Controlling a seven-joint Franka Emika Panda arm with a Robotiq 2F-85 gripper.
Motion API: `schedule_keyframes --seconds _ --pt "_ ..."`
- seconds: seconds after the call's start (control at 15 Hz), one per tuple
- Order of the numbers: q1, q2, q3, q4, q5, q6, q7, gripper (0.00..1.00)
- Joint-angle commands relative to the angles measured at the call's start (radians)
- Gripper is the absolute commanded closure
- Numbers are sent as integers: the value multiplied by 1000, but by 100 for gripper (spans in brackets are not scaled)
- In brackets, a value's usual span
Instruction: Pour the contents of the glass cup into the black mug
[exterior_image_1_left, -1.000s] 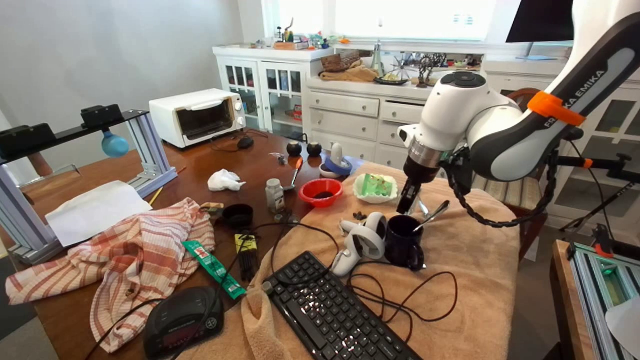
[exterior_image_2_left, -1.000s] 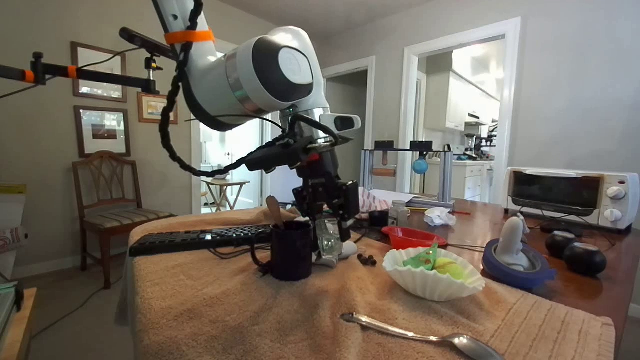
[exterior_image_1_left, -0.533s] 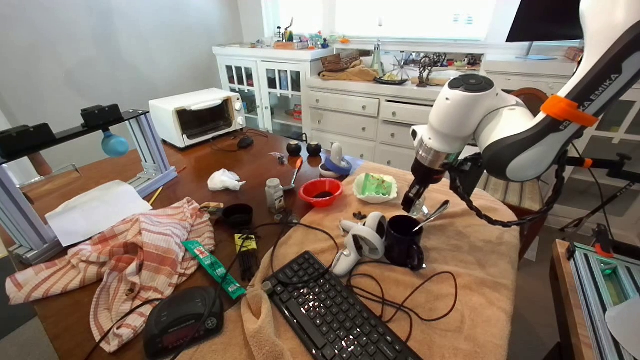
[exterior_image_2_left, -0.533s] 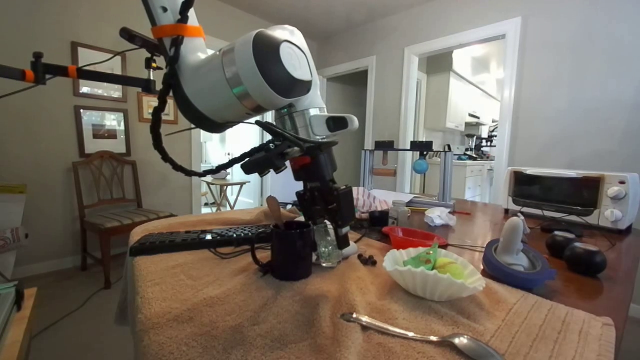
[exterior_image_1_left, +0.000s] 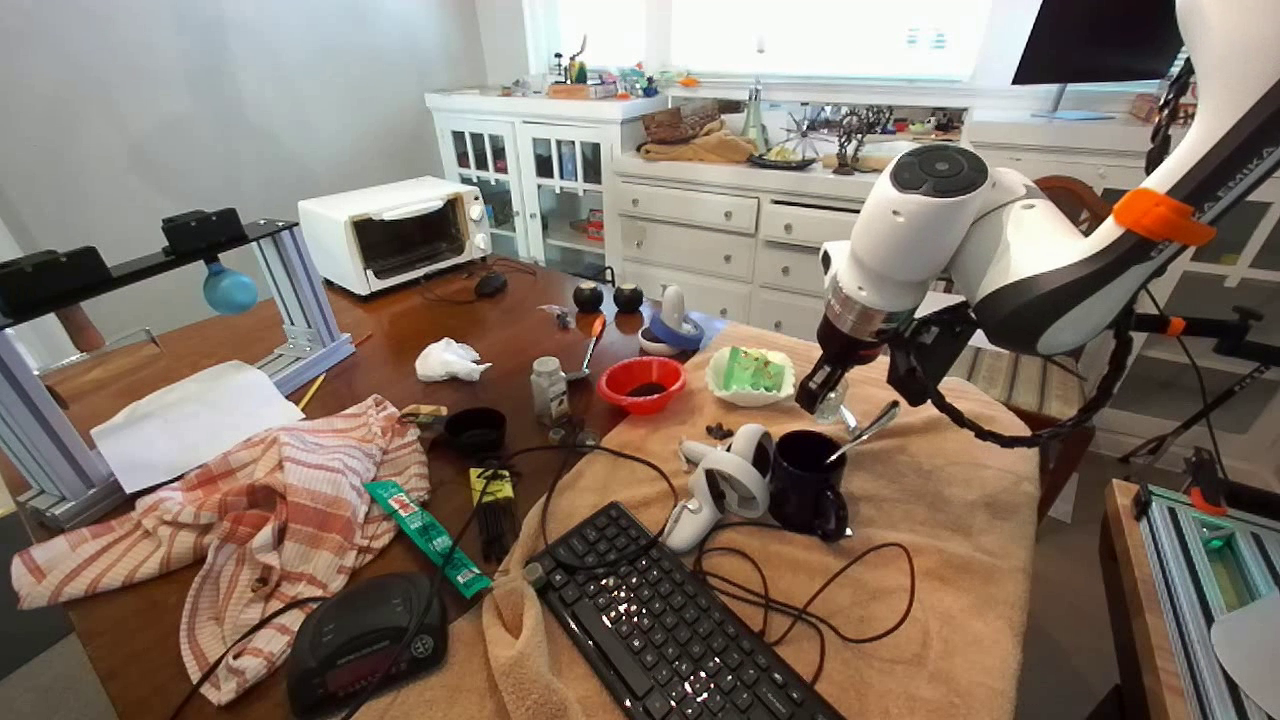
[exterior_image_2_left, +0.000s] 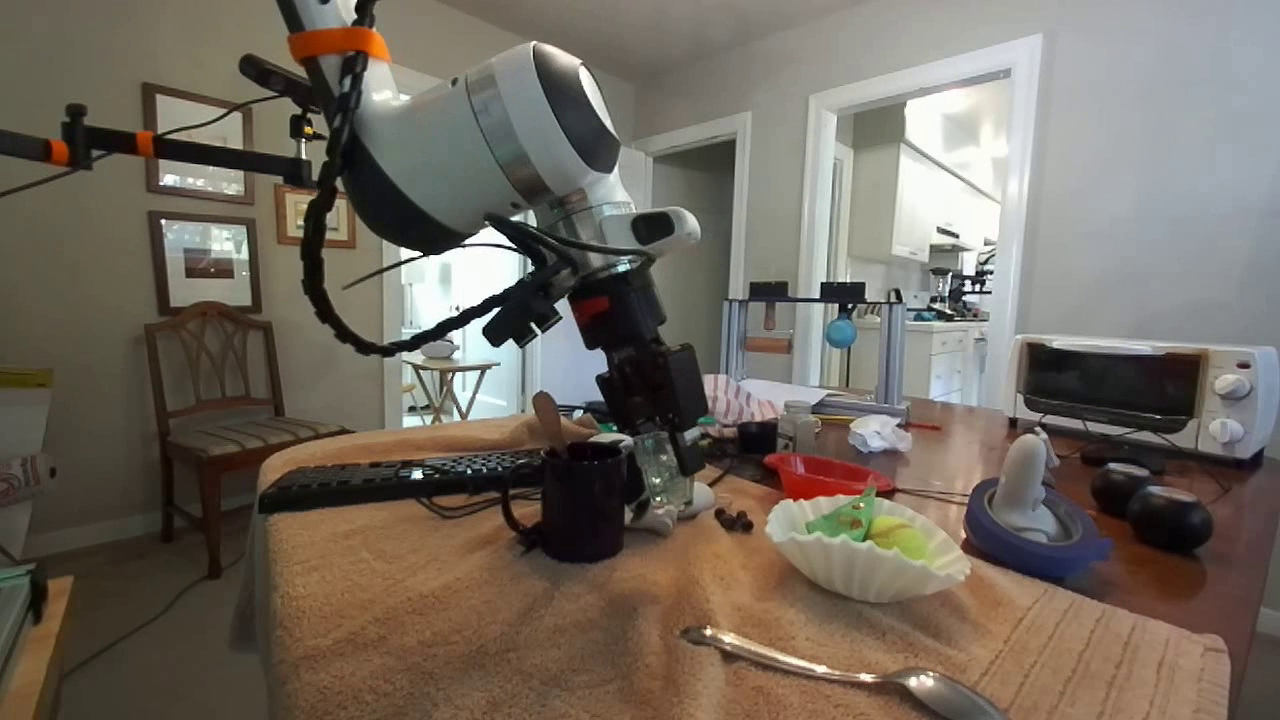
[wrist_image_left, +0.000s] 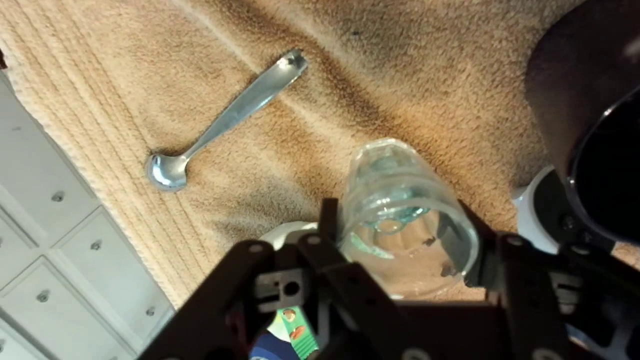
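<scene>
The black mug (exterior_image_1_left: 800, 485) stands upright on the tan towel in both exterior views (exterior_image_2_left: 585, 505), with a spoon (exterior_image_1_left: 870, 430) leaning in it. It shows at the right edge of the wrist view (wrist_image_left: 560, 90). The clear glass cup (exterior_image_2_left: 664, 472) is between the fingers of my gripper (exterior_image_2_left: 662, 450), beside the mug and leaning with the gripper. In the wrist view, the fingers (wrist_image_left: 400, 215) touch or nearly touch both sides of the glass cup (wrist_image_left: 390, 185). Its base looks blue-green; I cannot tell what it holds. In an exterior view, the gripper (exterior_image_1_left: 814, 392) partly hides it.
A white bowl (exterior_image_2_left: 865, 560) with a green packet stands beside the gripper. A white controller (exterior_image_1_left: 735, 480) lies against the mug's side. A red bowl (exterior_image_1_left: 640, 380), a keyboard (exterior_image_1_left: 660, 610) and loose cables are close by. A spoon (exterior_image_2_left: 830, 668) lies on the towel.
The wrist has tilted more. The glass cup dipped slightly, then rose with the gripper and leans more now. The mug and the other things have stayed put.
</scene>
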Motion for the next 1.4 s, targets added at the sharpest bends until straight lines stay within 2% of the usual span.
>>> schedule_keyframes --seconds 0.0,0.27,0.47,0.53,0.73,0.8,1.0,1.33 --pt "31 -28 12 16 -104 -76 145 70" --pt "60 -29 42 53 -204 -174 290 70" --pt "72 -16 64 65 -184 -207 279 70" --pt "-22 -22 136 55 -172 -178 255 45" --pt "-15 -21 144 57 -172 -186 256 45" --pt "-15 -21 144 57 -172 -187 256 70" --pt "-23 -38 210 54 -180 -314 376 70" --pt "16 -36 349 71 -204 -583 600 70"
